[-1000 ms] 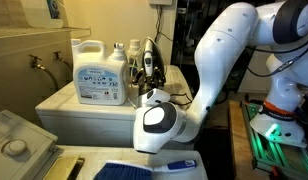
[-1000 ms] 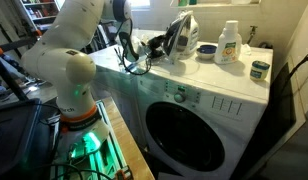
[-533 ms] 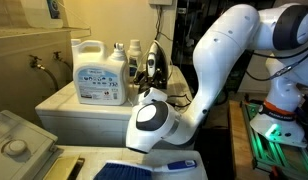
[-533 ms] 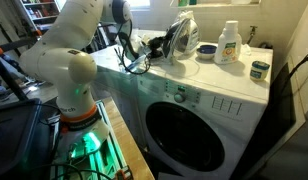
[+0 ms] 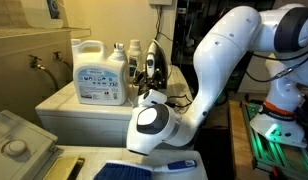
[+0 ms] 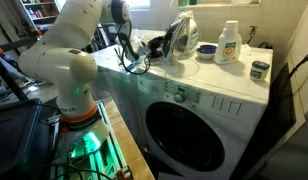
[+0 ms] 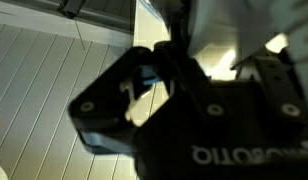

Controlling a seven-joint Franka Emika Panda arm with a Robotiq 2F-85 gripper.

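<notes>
- Since a second ago the white arm [image 5: 229, 60] has dipped a tiny bit. Its round joint [image 5: 154, 122] now sits a little lower in an exterior view. The iron has shifted a little; the other things on the washer top have stayed put.
- The gripper [image 6: 143, 48] is over the top of the washing machine [image 6: 209, 110], just beside the iron [image 6: 180, 37].
- The iron stands up on its end on the washer top, toward the back.
- The jaws are partly open. In the wrist view the gripper looks big, dark and very close, so I cannot tell if anything is pinched between them.
- A black cable [image 6: 132, 62] hangs by the gripper, near the front edge of the washer top.
- Past the iron sit a bowl [image 6: 206, 48] and a white bottle [image 6: 228, 42]. A small jar [image 6: 259, 69] with a dark lid stands near the corner.
- In an exterior view a big white soap jug [image 5: 94, 70] with a blue label stands next to some smaller bottles [image 5: 124, 55].
- A green light [image 6: 86, 145] glows down at the foot of the arm.
</notes>
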